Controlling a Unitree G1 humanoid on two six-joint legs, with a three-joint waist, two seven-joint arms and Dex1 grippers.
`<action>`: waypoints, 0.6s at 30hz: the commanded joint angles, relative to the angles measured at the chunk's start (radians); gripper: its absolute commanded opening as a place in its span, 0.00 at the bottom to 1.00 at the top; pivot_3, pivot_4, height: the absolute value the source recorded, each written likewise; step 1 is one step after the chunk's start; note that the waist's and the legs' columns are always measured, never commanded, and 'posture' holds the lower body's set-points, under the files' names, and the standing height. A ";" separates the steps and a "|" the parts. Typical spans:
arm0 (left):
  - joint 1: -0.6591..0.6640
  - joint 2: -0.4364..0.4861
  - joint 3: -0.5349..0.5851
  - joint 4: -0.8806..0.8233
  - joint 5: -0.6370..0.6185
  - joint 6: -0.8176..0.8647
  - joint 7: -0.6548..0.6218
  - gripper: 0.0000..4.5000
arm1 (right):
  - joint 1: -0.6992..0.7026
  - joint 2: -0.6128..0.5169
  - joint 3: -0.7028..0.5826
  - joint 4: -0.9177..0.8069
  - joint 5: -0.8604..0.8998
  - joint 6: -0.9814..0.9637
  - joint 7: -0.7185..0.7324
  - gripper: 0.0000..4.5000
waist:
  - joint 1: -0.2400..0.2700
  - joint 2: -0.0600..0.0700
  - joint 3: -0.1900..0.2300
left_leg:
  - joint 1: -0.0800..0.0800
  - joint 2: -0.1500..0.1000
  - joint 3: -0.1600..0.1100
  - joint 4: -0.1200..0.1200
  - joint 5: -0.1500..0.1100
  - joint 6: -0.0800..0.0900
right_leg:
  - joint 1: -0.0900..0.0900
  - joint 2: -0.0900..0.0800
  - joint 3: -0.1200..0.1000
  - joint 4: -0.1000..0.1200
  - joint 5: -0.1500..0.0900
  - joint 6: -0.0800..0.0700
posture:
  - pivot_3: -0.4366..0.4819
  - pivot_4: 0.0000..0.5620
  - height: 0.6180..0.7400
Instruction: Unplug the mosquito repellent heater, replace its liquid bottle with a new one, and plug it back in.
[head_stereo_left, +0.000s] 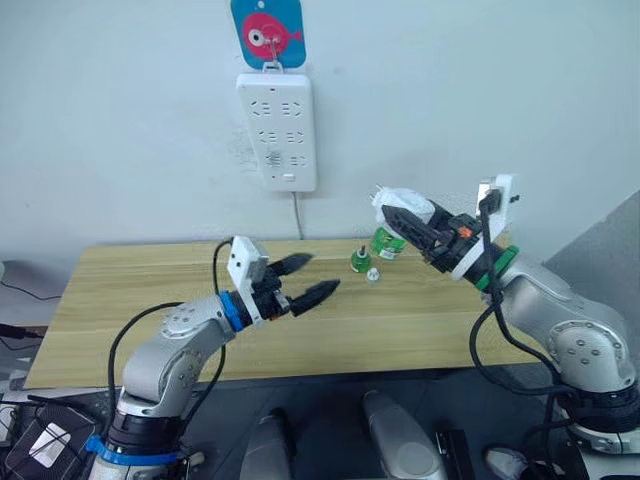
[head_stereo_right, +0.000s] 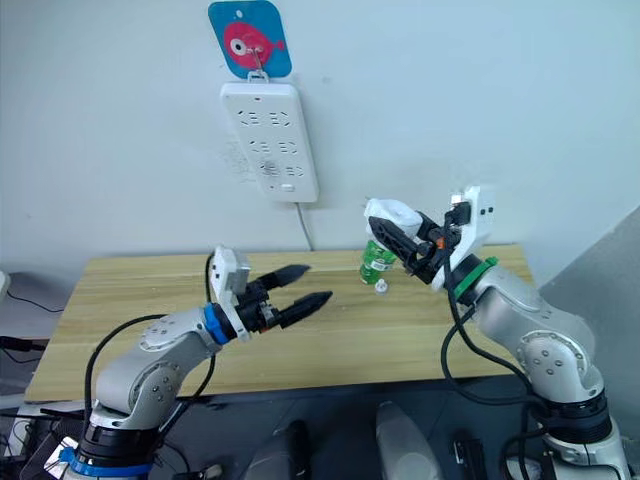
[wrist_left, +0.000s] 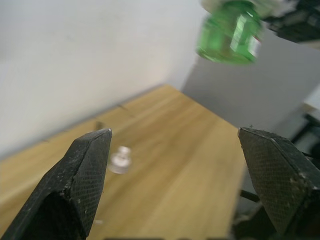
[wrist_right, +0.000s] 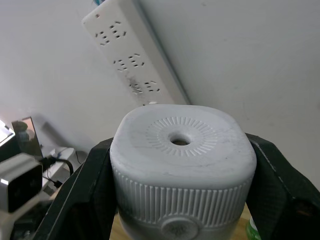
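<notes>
The left end effector (head_stereo_left: 305, 279) hovers over the left-centre of the wooden tabletop (head_stereo_left: 120, 300), its two black fingers spread wide apart with nothing between them, pointing to the right. On the wall above hangs a long white power strip (head_stereo_left: 277, 130), suspended from a blue tag with a pink fish (head_stereo_left: 268, 32); its cord drops behind the tabletop. Further right, a small capless green bottle (head_stereo_left: 360, 260) stands upright on the tabletop, and just beside it lies a small white cap (head_stereo_left: 372, 274). The right end effector (head_stereo_left: 408, 222) is raised above the right part of the tabletop and has its fingers closed around the sides of the mosquito repellent heater (wrist_right: 181, 170). A translucent green bottle (wrist_left: 231, 31) hangs from the heater's underside, clear of the tabletop.
</notes>
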 joint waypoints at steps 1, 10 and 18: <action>-0.004 0.038 0.047 -0.022 0.002 0.013 0.013 0.96 | -0.010 0.004 -0.008 -0.039 -0.053 -0.016 0.047 0.66 | 0.000 0.000 0.000 | 0.000 0.000 0.000 0.000 0.000 0.000 | 0.000 0.000 0.000 0.000 0.000 0.000 | 0.18 0.37 1.00; -0.225 0.133 0.183 0.217 -0.033 0.046 -0.015 0.96 | -0.021 0.002 -0.011 -0.046 -0.109 0.008 0.118 0.66 | 0.006 0.000 0.000 | 0.000 0.000 -0.001 0.000 0.000 0.000 | 0.000 0.000 -0.001 0.001 0.000 0.000 | 0.20 0.37 1.00; -0.516 0.159 0.135 0.583 0.098 -0.090 -0.131 0.96 | -0.089 0.032 -0.002 -0.046 -0.145 0.038 0.120 0.66 | 0.014 0.000 0.000 | 0.000 0.000 -0.001 0.000 0.000 0.000 | 0.000 0.000 -0.002 0.001 0.001 0.001 | 0.18 0.38 1.00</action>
